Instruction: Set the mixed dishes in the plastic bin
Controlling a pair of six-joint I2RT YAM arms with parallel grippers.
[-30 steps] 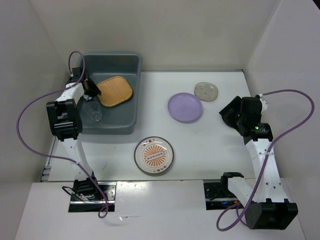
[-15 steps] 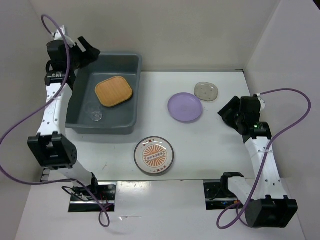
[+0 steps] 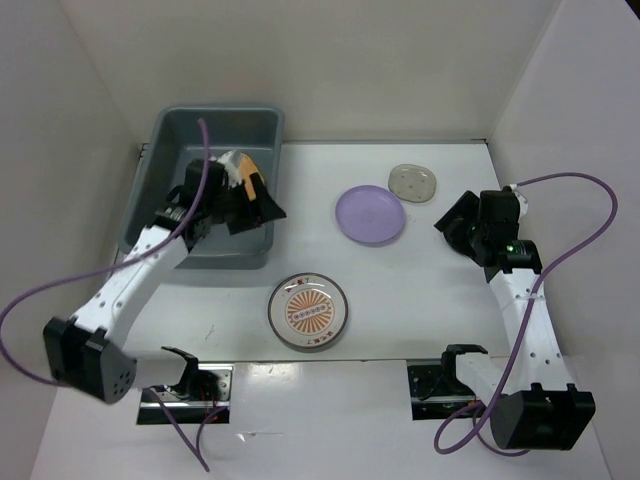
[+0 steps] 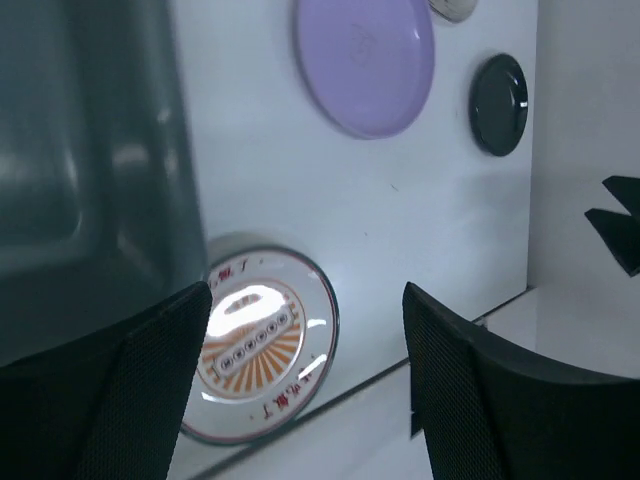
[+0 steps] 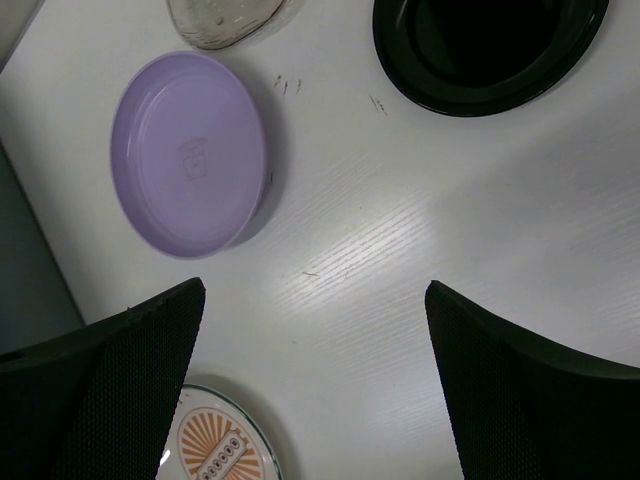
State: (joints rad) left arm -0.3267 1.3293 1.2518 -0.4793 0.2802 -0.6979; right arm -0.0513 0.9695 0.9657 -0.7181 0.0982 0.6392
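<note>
Dishes lay spread on a white table (image 3: pixel 420 290) between two robot arms, with a large grey-blue plastic bin (image 3: pixel 215 112) at the far left corner. The left arm reached across the bin's near left side, and its body hid much of the bin's inside from above. The left gripper (image 3: pixel 262 208) hung over the bin's right wall with its fingers spread wide and nothing between them. Its wrist camera looked down past the bin wall (image 4: pixel 100 150) onto the table.

A round orange-and-white patterned plate (image 3: pixel 308 311) sat on the table just in front of the bin's near right corner, outside it. A lavender round plate (image 3: pixel 370 214) lay mid-table, well to the right of the bin. A small translucent round dish (image 3: pixel 412 182) sat just beyond the lavender plate, to its right and nearly touching it.

The right gripper (image 3: pixel 452 222) hovered to the right of the lavender plate, its fingers also wide apart and empty. From above, the right arm covered the black round dish (image 5: pixel 485 50). The right wrist camera showed that dish resting on the table, to the right of the translucent dish and apart from the lavender plate. All four of these dishes lay outside the bin.
</note>
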